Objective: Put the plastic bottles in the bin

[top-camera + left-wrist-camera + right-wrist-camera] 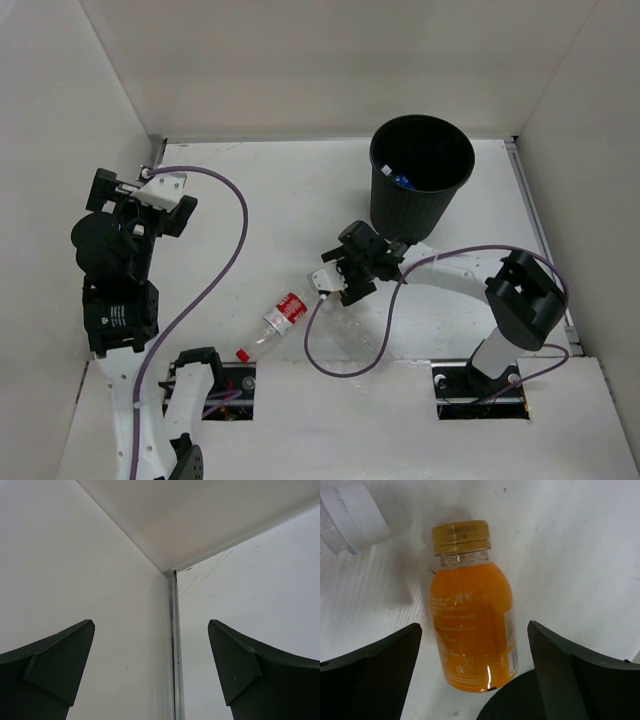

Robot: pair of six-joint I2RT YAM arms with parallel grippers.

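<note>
My right gripper [340, 280] hung low over the table [250, 190], just before the bin [400, 215]. The red-label bottle [286, 313] lay near it, and the left gripper [160, 195] stood off to the side.

Left wrist: its fingers were spread and empty.

Right wrist: the jaws were spread astride the lying orange bottle [472, 625], not touching it. I judged this the grasp step. Next called for closing squarely on its body.

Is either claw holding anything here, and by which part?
Nothing is held. The right claw stands open astride the orange bottle, not gripping it; the left claw is open, empty.
</note>
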